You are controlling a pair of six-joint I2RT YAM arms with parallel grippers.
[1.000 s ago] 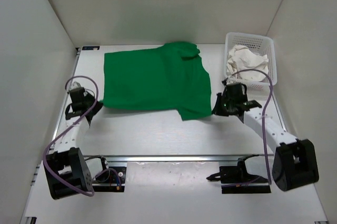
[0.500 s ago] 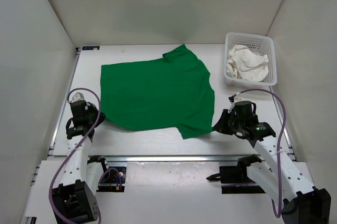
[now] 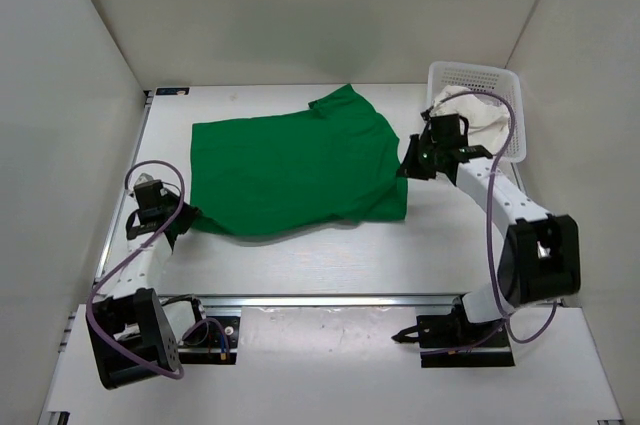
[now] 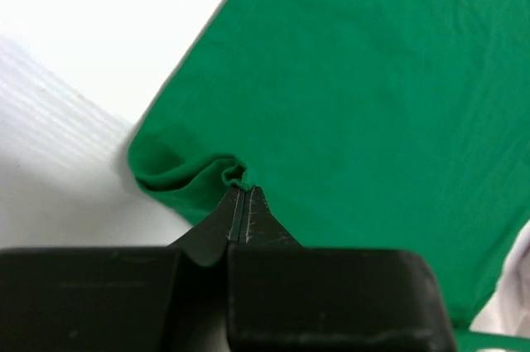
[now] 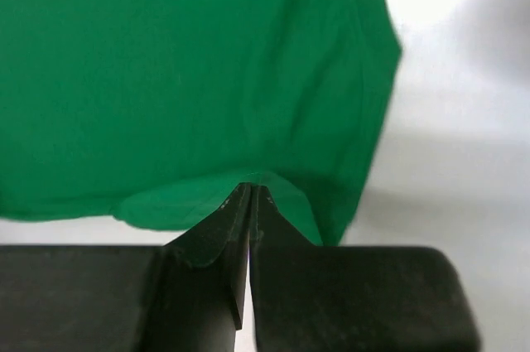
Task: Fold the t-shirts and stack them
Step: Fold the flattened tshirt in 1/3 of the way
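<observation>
Two closed pinches on green t-shirt (image 3: 290, 160): left gripper (image 4: 240, 189) near-left corner, right gripper (image 5: 248, 189) right edge. Limp, light; hold corners.

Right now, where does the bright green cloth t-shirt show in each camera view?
Top external: bright green cloth t-shirt spread centrally on the white table.
Left wrist: fills the upper right, corner pinched in the left gripper.
Right wrist: fills the upper left, edge pinched in the right gripper.
Shared landmark: the white table.

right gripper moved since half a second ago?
Yes. The right gripper, shut on the green t-shirt, moved toward the back: it was well short of the basket, now beside its near corner.
</observation>
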